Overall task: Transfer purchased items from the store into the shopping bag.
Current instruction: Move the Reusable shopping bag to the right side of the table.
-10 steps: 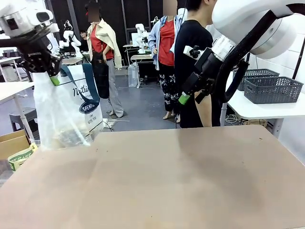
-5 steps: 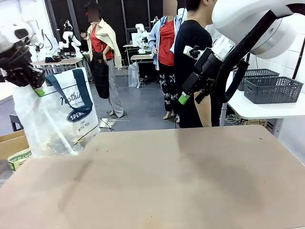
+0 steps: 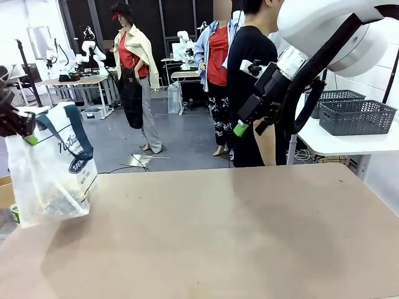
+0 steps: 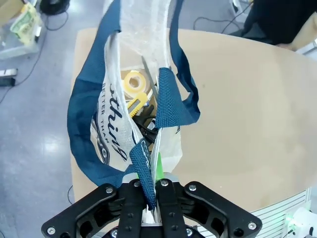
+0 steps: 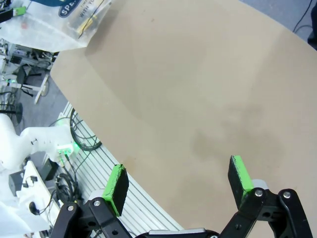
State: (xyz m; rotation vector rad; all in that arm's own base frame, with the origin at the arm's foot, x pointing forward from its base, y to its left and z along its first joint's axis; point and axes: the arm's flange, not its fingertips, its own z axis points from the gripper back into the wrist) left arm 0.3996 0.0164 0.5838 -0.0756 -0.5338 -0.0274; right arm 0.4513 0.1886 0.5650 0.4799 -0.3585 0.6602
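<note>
The shopping bag [image 3: 50, 171], translucent plastic with navy straps, hangs at the table's far left corner, its bottom at about tabletop level. My left gripper [image 3: 26, 134] is shut on its navy strap and top edge. From the left wrist, that gripper [image 4: 153, 196] pinches the strap, and the bag [image 4: 116, 124] below gapes, showing a yellow tape roll [image 4: 132, 82] and dark items inside. My right gripper [image 3: 246, 124] hovers high over the table's far side, open and holding nothing. In its own view the right gripper [image 5: 179, 178] looks down at bare tabletop, with the bag [image 5: 59, 22] far off.
A person in a black top [image 3: 249, 62] stands beyond the table's far edge, just behind my right arm. Dark grey mesh baskets [image 3: 355, 115] sit on a white side table at the right. The brown tabletop [image 3: 237, 237] lies bare. A cardboard box [image 3: 5, 190] is at the left edge.
My left gripper has carried the bag leftward and lower, toward the table's left corner. The right arm has stayed still.
</note>
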